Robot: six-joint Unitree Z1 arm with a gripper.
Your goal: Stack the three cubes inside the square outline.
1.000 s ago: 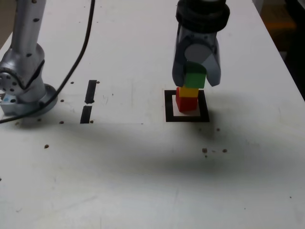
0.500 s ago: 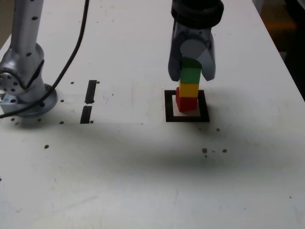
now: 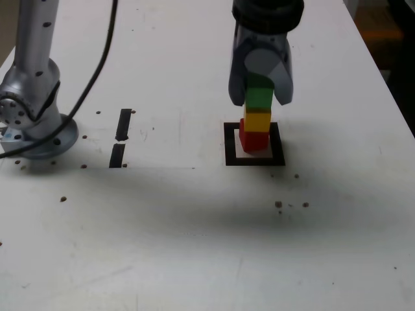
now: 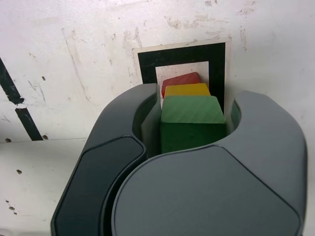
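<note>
The grey two-jawed gripper [image 3: 260, 97] clamps the small green cube [image 3: 260, 98]. It sits atop the yellow cube [image 3: 257, 121] and red cube [image 3: 253, 140], inside the black square outline [image 3: 229, 149].

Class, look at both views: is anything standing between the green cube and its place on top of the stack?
Nothing visible. The green cube, held by the end effector, already sits over the yellow cube and red cube inside the square outline.

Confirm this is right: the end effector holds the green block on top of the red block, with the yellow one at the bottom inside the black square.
Not quite. The exterior view shows the end effector holding the green block on the yellow block, with the red block at the bottom inside the black square.
</note>
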